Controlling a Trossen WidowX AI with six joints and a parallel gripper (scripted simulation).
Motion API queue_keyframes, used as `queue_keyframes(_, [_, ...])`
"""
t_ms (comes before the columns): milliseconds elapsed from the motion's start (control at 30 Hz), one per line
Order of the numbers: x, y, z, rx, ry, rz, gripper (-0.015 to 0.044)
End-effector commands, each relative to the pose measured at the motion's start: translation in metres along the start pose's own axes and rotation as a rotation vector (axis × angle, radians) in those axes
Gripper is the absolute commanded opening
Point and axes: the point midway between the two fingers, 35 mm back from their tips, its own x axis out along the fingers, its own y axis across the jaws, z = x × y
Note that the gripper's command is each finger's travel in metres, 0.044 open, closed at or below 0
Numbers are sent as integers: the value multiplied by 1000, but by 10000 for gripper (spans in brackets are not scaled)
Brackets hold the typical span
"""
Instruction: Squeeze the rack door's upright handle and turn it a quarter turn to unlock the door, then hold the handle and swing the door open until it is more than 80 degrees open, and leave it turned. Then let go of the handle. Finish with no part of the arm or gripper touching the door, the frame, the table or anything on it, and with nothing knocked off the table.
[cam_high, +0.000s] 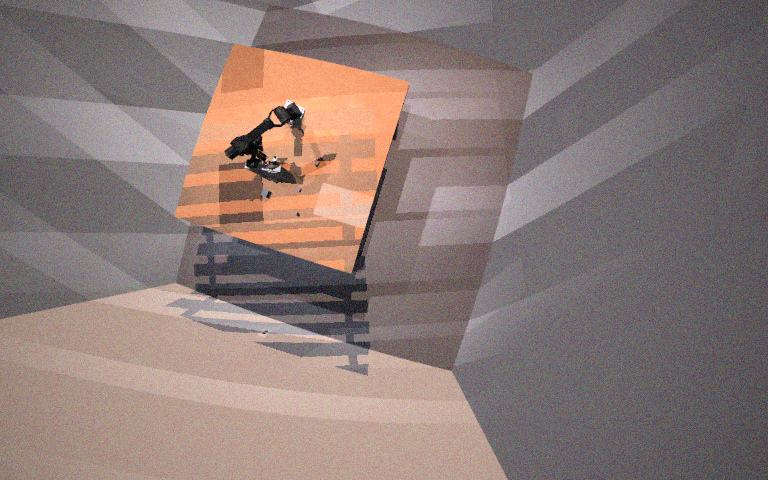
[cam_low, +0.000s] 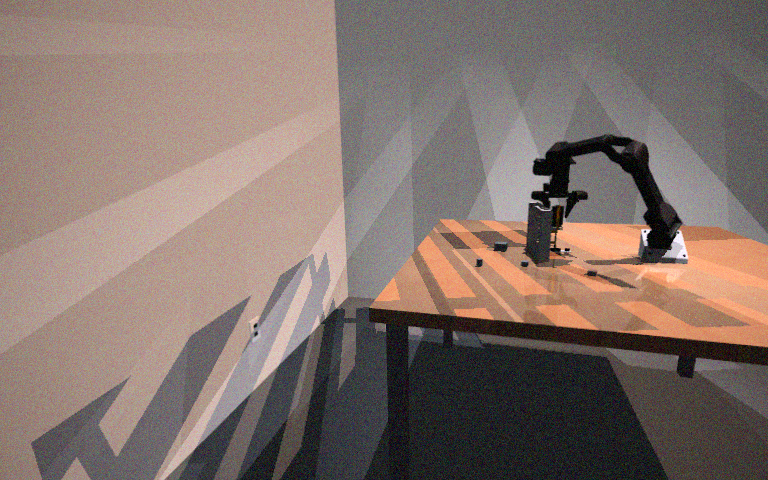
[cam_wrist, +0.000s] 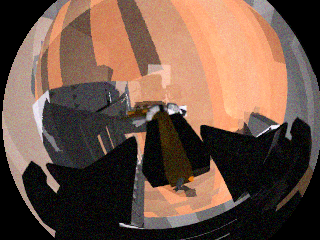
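The rack (cam_low: 539, 233) (cam_wrist: 82, 125) stands upright on the table as a tall grey box; its dark body also shows in the top view (cam_high: 274, 173). The handle (cam_low: 558, 216) (cam_wrist: 174, 147) is a black block with a brown stripe, beside the rack and between my fingers in the wrist view. My gripper (cam_low: 557, 210) (cam_wrist: 168, 135) is open, with visible gaps on both sides of the handle. It points down from above. A narrow grey perforated strip, perhaps part of the door, lies between the left finger and the handle in the wrist view. The door's exact angle cannot be told.
The wooden table (cam_high: 334, 73) (cam_low: 572, 308) carries several small dark blocks, including one block (cam_high: 265, 193) (cam_low: 500, 246) near the rack and another block (cam_low: 591, 273) towards the front edge. The arm's white base (cam_low: 679, 251) stands right of the rack in the exterior view.
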Motion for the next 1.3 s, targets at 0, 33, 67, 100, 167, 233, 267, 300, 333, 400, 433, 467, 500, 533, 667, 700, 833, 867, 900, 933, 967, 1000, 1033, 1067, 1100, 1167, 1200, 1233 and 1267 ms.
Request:
queue_keyframes(0, [1,0,-1,-195,4,1,298])
queue_keyframes(33, [1,0,-1,-245,4,1,298])
queue_keyframes(67, [1,0,-1,-294,4,2,298])
queue_keyframes(100, [1,0,-1,-344,4,2,298])
queue_keyframes(167, [1,0,-1,-443,4,2,298])
queue_keyframes(233, [0,0,-1,-542,3,2,298])
queue_keyframes(267, [0,0,-1,-592,3,2,298])
queue_keyframes(300, [0,0,-1,-641,3,2,298])
queue_keyframes(333, [1,0,-1,-691,3,2,298])
queue_keyframes(400, [1,0,-1,-790,3,2,298])
queue_keyframes(433, [1,0,-1,-839,3,3,298])
queue_keyframes(467, [1,0,-1,-889,3,3,298])
queue_keyframes(500, [1,0,-1,-939,3,3,298])
queue_keyframes(533, [1,0,-1,-988,3,3,298])
queue_keyframes(667, [1,0,-1,-1186,3,3,298])
queue_keyframes(700, [1,0,-1,-1236,3,3,298])
queue_keyframes(833, [1,0,-1,-1434,3,4,298])
queue_keyframes(867, [1,0,-1,-1483,3,4,298])
queue_keyframes(900, [1,0,-1,-1533,3,4,298])
queue_keyframes(933, [1,0,-1,-1582,2,4,298])
queue_keyframes(967, [1,0,-1,-1632,2,4,298])
queue_keyframes(1000, [1,0,-1,-1682,2,4,298])
queue_keyframes(1033, [1,0,-1,-1731,2,4,298])
queue_keyframes(1067, [1,0,-1,-1781,2,4,298])
queue_keyframes(1100, [1,0,-1,-1830,2,4,298])
queue_keyframes(1167, [1,0,-1,-1929,2,5,298])
queue_keyframes(1200, [1,0,-1,-1979,2,5,298])
queue_keyframes(1233, [1,0,-1,-2028,2,5,298])
queue_keyframes(1267, [1,0,-1,-2078,2,5,298])
